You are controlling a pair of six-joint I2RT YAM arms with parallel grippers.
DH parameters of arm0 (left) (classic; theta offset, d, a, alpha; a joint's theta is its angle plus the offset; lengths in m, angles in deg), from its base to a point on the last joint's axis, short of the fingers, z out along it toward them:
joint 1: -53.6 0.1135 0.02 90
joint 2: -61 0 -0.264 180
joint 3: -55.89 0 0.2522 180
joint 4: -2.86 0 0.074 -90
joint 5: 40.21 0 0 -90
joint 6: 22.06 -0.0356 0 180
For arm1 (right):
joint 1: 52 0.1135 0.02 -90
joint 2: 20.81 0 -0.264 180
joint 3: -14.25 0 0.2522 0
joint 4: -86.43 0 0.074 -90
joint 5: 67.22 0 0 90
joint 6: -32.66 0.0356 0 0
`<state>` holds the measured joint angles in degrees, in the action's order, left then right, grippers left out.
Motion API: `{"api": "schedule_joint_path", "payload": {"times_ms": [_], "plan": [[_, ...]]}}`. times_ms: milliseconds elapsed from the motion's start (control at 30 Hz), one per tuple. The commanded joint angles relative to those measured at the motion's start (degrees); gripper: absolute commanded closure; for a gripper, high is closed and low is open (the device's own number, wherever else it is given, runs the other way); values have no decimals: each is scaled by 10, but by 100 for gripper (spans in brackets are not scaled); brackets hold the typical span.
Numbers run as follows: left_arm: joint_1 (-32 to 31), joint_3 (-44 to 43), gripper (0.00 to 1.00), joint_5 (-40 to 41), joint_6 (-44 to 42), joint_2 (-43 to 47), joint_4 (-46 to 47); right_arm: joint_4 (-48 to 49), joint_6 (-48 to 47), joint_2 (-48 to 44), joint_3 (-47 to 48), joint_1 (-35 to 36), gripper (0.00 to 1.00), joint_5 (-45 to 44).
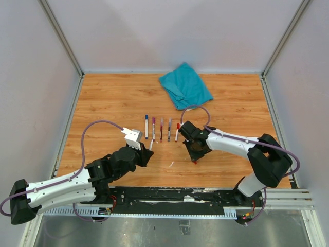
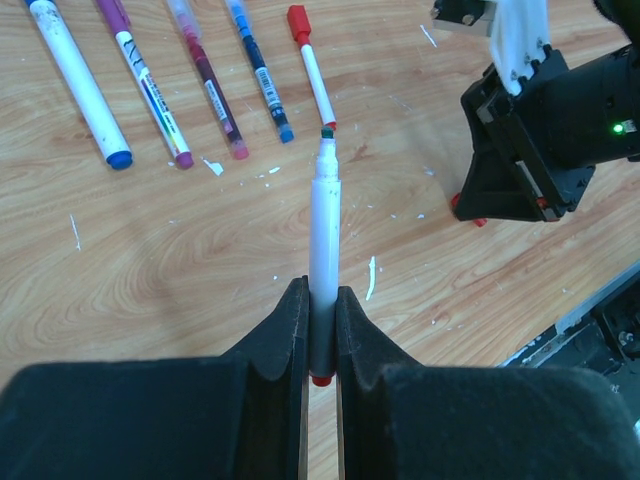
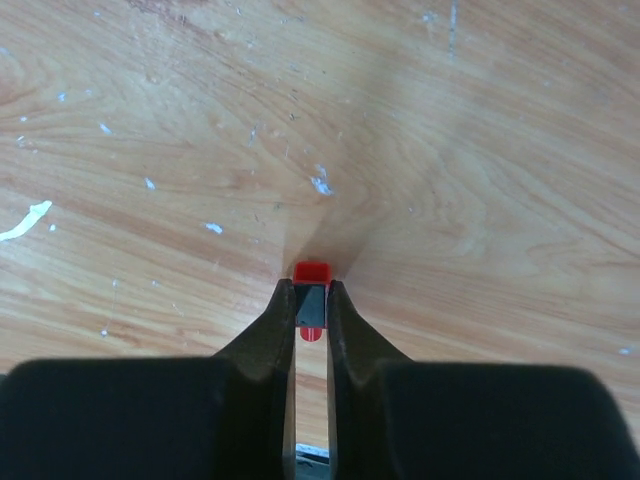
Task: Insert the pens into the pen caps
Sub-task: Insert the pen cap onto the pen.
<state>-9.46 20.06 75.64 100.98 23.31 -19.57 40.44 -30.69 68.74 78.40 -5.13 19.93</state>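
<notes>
White pen [image 2: 325,230] clamped in left gripper [image 2: 320,297] | red cap [image 3: 311,272] pinched in right gripper [image 3: 311,300] | five other pens [image 2: 205,85] on wooden table [image 2: 150,250]

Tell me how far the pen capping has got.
Done: five thin marker pens lie in a row, though whether each is capped is unclear. In hand: the left fingers grip a white-barrelled pen with its tip bare, and the right fingers grip a small red plastic cap. Left: pushing that tip into the cap.
</notes>
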Motion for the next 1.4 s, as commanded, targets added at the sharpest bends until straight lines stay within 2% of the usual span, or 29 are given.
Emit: {"api": "schedule_joint_path", "payload": {"times_ms": [0,167,367,567,667,800,900,1167,1267,1367], "plan": [[3,-1,99,5,8,3,22,-15,-22,-73,-1,7,99,-30],[4,-3,99,2,6,-2,34,18,-63,-181,-2,5,99,-38],[4,-5,100,6,7,-11,41,52,-95,-249,16,5,99,-31],[3,-21,99,-17,-12,-42,52,182,-80,-310,-36,4,99,17],[3,-23,99,-34,-27,-43,70,235,-46,-338,-64,4,99,45],[3,-33,99,-47,-42,-54,91,252,-36,-341,-72,4,99,98],[0,-48,100,-52,-45,-75,99,286,-13,-342,-86,4,99,106],[-82,-57,99,-13,-67,-94,191,491,109,-367,-154,4,99,85],[-94,-41,99,-25,-64,-89,242,587,153,-374,-186,3,99,82],[-98,-30,100,-32,-63,-84,272,634,180,-377,-199,4,99,82]]}}
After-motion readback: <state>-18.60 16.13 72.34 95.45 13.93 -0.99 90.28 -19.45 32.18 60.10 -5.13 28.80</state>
